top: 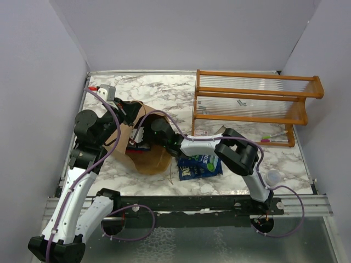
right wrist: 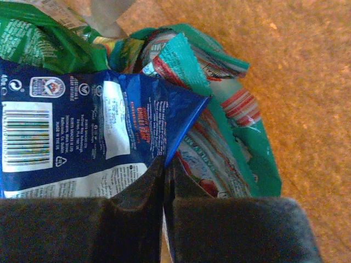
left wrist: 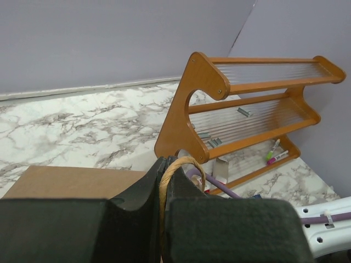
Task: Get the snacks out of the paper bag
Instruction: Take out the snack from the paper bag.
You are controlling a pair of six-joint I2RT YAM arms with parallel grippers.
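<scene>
In the paper bag (top: 147,160) on the bench (top: 164,93), right fingers (right wrist: 137,192) pinch the edge of a dark blue snack packet (right wrist: 82,126); left fingers (left wrist: 140,192) clamp the bag's handle (left wrist: 185,162). Pulling slowly straight out should avoid snagging the green packets (right wrist: 38,44).

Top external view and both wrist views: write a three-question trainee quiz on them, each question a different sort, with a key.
1. True or false: the left gripper is shut on the handle of the paper bag.
2. Multiple choice: what do the right gripper's fingers pinch? A nothing; B a dark blue packet; C the handle.
3. Fill the blank: one loose packet lies outside the bag on the ___.

Key: 1 true; 2 B; 3 table.
</scene>
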